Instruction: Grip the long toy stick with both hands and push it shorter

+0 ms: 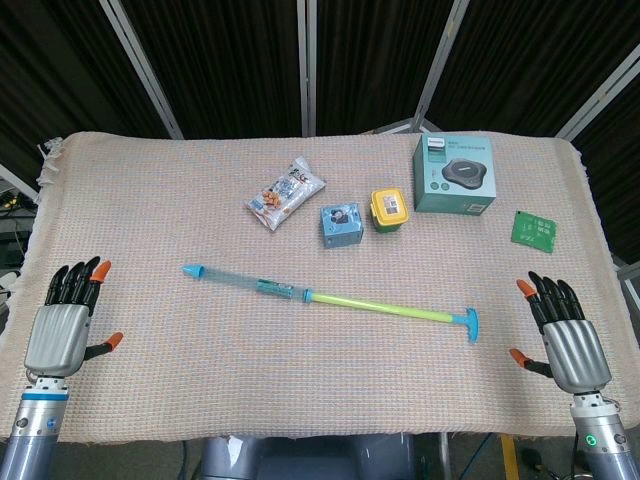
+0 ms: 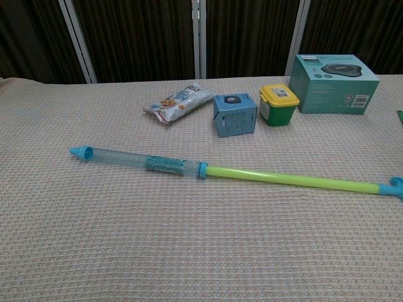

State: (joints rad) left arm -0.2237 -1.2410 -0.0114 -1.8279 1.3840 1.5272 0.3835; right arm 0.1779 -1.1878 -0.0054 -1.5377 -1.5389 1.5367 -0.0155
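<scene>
Head view: both hands — left hand (image 1: 65,325), right hand (image 1: 568,335) — spread open, empty, well apart from the toy stick (image 1: 330,296) lying mid-table, fully extended — off-axis push w/ a loose grip could skid it into the blue box (image 1: 341,225).

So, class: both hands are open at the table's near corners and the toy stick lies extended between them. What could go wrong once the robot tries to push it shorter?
1. The toy stick lies flat on the cloth, so the left hand or right hand may struggle to get fingers under it.
2. It lies slanted; uneven pushing could swing it towards the blue box and yellow-lidded tub.
</scene>
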